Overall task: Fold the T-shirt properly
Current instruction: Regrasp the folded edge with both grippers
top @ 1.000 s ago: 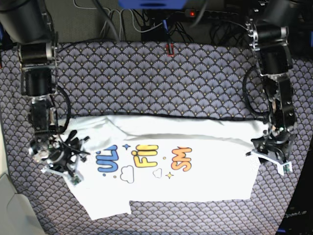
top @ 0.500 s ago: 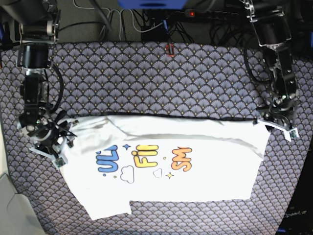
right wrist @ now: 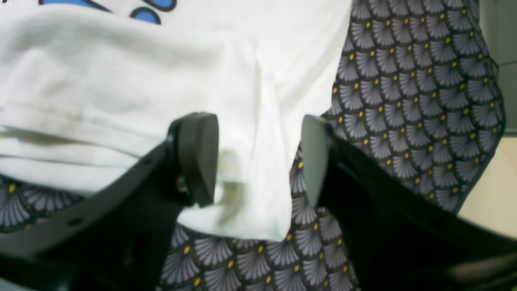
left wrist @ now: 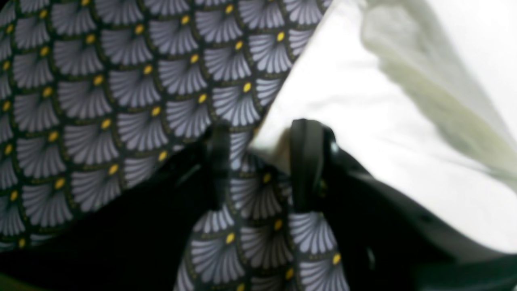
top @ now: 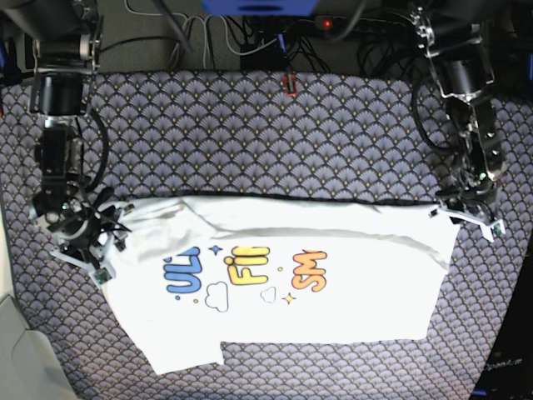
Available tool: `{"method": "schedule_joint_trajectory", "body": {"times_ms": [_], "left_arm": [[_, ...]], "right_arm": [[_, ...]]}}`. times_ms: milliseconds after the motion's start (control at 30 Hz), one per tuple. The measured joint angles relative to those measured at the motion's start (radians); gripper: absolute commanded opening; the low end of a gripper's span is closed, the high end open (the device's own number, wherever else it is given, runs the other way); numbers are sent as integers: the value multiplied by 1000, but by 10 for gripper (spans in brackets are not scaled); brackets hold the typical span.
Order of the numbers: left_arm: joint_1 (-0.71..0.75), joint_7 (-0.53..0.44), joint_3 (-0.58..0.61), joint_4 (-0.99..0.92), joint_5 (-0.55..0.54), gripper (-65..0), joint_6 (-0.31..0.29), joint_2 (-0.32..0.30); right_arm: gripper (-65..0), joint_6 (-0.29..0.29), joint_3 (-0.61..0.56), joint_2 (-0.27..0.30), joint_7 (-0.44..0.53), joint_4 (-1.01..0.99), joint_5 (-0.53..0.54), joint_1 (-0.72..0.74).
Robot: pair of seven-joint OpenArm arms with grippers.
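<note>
While the T-shirt (top: 283, 279) is spread print-up across the patterned cloth (top: 250, 125), its top edge is seen doubled over into a long band above the coloured lettering (top: 246, 271). Blue, yellow and orange letters are shown in a row, with small stars and outlined clouds just under them. At the shirt's lower edge, a notch is seen on the side toward the right arm, where one flap hangs lower than the rest of the hem.

At the shirt's upper corner on the side of the right gripper (top: 83, 242), a bunched sleeve is met. In the right wrist view the right gripper (right wrist: 258, 157) is shown with its jaws spread wide, a fold of white fabric (right wrist: 250, 169) lying between the pads (right wrist: 200, 155) without being pinched.

At the opposite upper corner, the left gripper (top: 470, 212) is placed right at the shirt's edge. In the left wrist view the left gripper (left wrist: 262, 161) is shown with its fingers (left wrist: 305, 161) apart, patterned cloth visible in the gap and the shirt's border (left wrist: 282, 97) just beyond the tips; no fabric is seen clamped, though the view is blurred.

Beyond the cloth's far side from the shirt, tangled cables (top: 250, 37) are seen.
</note>
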Motion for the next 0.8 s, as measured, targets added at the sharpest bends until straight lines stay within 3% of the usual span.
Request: {"method": "schedule_joint_trajectory", "body": {"times_ms": [333,500,667,800], "left_arm": [[-34,-8,-1,-63,3,-407,0,0],[-19,-90,77,-71,4,-416,4,-5],[-5,-121,105,-70,-2,-650,-5,0],[-6,-121,105,-70,-3,-645,-3,0]], "right_arm": [[-313,0,3,23,-1,0,0,0],[-313,0,68,26,-2,3,0,-21],[-312,1,101,31,0,3,-1,-57],[-312,1,101,29,-3,3,1,-95]]}}
